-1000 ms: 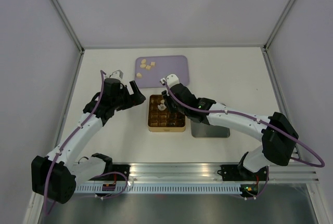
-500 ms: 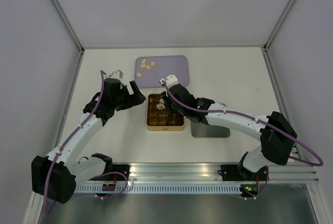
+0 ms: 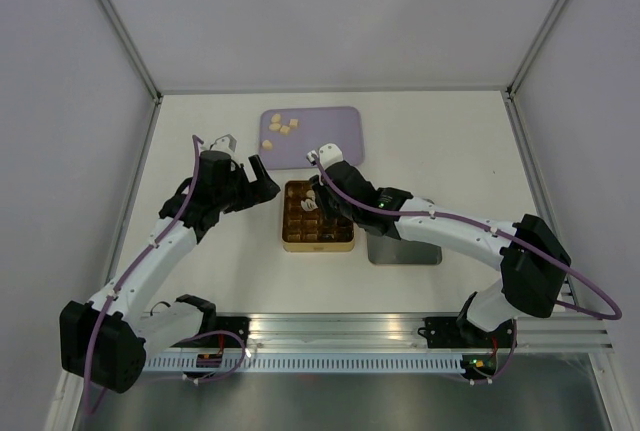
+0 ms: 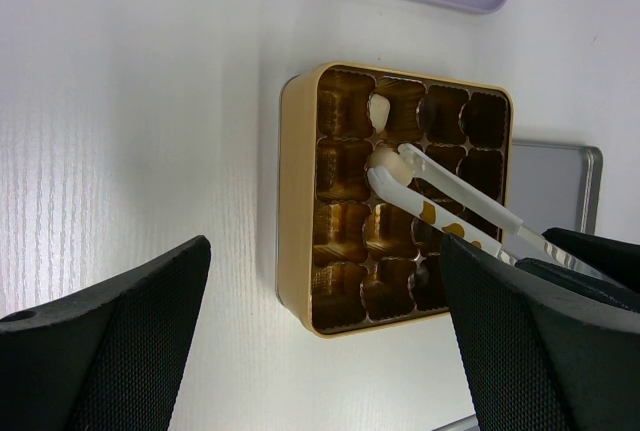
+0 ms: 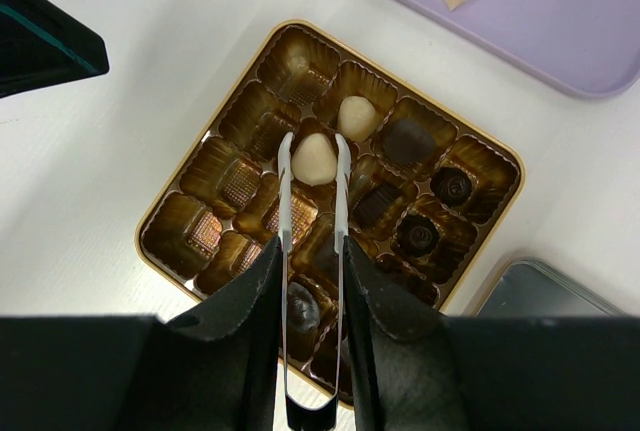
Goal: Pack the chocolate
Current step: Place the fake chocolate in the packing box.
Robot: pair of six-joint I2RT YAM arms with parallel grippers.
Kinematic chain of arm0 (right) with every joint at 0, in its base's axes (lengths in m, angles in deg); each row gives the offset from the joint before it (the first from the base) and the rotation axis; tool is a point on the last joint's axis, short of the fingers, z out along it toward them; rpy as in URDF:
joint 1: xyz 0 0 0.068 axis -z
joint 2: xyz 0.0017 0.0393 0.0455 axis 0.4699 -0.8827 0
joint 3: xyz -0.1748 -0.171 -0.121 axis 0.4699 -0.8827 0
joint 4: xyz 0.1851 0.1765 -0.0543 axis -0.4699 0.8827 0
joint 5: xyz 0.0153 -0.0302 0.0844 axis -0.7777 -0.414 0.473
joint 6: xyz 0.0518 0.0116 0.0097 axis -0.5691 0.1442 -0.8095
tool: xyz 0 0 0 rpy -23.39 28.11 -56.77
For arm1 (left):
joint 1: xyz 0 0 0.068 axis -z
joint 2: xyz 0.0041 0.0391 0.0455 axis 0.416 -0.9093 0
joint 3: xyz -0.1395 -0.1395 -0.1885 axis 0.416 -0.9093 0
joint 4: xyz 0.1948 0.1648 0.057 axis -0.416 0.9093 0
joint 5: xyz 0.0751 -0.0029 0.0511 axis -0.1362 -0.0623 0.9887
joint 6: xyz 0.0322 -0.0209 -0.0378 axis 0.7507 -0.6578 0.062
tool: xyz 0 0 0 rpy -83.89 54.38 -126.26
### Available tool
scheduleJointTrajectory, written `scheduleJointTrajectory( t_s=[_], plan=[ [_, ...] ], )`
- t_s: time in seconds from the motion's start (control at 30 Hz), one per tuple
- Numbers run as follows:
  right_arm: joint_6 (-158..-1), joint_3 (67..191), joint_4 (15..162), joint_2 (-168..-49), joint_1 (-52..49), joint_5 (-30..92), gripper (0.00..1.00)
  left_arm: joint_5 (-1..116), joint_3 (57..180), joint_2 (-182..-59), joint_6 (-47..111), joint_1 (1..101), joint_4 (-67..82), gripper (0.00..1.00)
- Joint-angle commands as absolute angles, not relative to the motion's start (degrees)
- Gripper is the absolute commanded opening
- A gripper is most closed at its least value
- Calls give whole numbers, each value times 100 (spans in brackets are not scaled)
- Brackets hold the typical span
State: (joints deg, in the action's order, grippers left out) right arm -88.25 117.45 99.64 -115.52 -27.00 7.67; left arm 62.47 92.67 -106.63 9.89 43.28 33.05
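packing partly done: we see the right gripper part closed on the tweezers, which stand open around a pale chocolate at a central cell of the gold tin, where several cells are filled and many are bare, while loose pieces wait on the purple tray at upper centre and the left gripper gapes wide, empty.

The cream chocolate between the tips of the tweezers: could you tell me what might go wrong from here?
The cream chocolate sits in its cell between the open tips of the tweezers in the right gripper, so it might slip if they close on it. The tips could nudge the pale piece next to it. The left gripper stands open beside the gold tin, so pressing down may shift it.
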Motion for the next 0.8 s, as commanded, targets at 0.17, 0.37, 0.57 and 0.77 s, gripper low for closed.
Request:
scheduleJointTrajectory(
  t_s=[0.17,0.37,0.57,0.77],
  plan=[
    [-8963,12052,9955,-11543,-2752,716,34,6214,9196,-10497,887,4304,3138,100],
    [-8955,12096,9999,-11526,-2752,716,38,6223,9196,-10488,878,4295,3138,100],
    [-8955,12096,10043,-11552,-2752,707,38,6223,9196,-10497,878,4304,3147,100],
    [-8964,12149,10061,-11543,-2752,663,38,6205,9196,-10497,878,4304,3138,100]
  ],
)
